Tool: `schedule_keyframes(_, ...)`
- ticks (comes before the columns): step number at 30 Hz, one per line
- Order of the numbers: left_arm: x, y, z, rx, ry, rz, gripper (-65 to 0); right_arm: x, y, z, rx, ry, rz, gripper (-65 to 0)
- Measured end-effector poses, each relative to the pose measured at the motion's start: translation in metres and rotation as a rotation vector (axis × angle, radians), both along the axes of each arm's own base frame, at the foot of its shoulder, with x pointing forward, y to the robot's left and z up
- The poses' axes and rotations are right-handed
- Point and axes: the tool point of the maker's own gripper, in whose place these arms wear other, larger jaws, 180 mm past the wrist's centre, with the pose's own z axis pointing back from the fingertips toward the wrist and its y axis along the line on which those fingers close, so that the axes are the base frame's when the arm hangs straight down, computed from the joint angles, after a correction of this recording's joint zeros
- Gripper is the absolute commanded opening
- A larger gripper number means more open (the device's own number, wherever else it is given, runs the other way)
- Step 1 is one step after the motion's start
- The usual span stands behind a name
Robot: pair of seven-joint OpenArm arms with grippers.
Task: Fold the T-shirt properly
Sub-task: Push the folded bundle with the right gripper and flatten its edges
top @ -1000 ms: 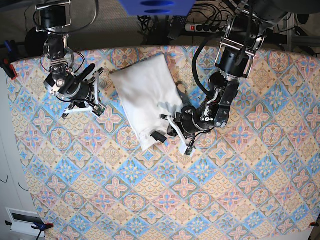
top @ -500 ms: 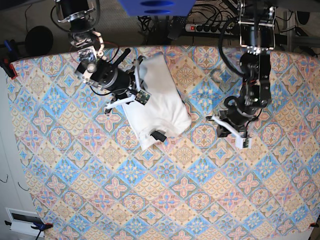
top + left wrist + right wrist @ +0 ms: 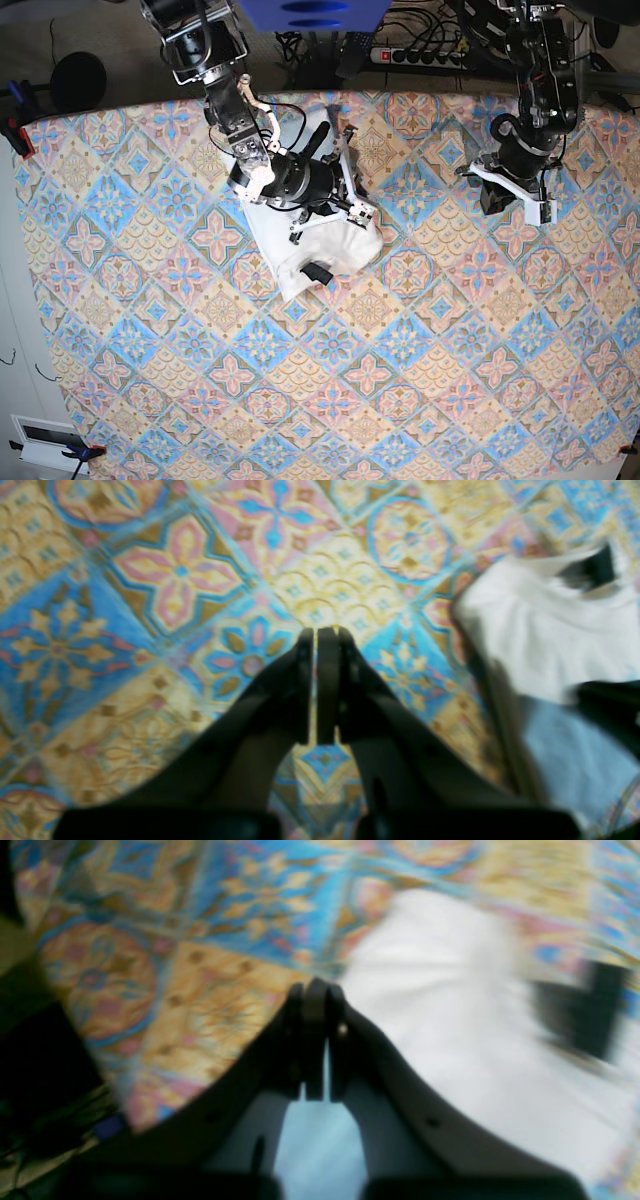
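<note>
T-shirt (image 3: 320, 250) laid folded on the tablecloth (image 3: 400, 380), right gripper (image 3: 345, 190) positioned over the T-shirt, left gripper (image 3: 515, 195) held well apart from the T-shirt, power strip (image 3: 415, 55) placed behind the tablecloth

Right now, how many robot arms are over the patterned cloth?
2. The right arm's end effector is over the folded white T-shirt; the left end effector is apart, over bare patterned cloth near the far edge.
</note>
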Motion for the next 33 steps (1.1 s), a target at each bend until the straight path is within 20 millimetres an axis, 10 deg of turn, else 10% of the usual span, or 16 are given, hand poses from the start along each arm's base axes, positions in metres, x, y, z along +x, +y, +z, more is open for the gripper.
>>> schedule_keyframes(19,-0.020,0.011,-0.002,-0.085,0.014,0.065,-64.8,0.022,0.002,-0.063,0.098,0.200,-0.090,-65.0)
schedule_keyframes(33,-0.019,0.011,-0.002,-0.085,0.012,0.068,-64.8,0.059,-0.103,-0.070,0.103,0.168,-0.320,-65.0)
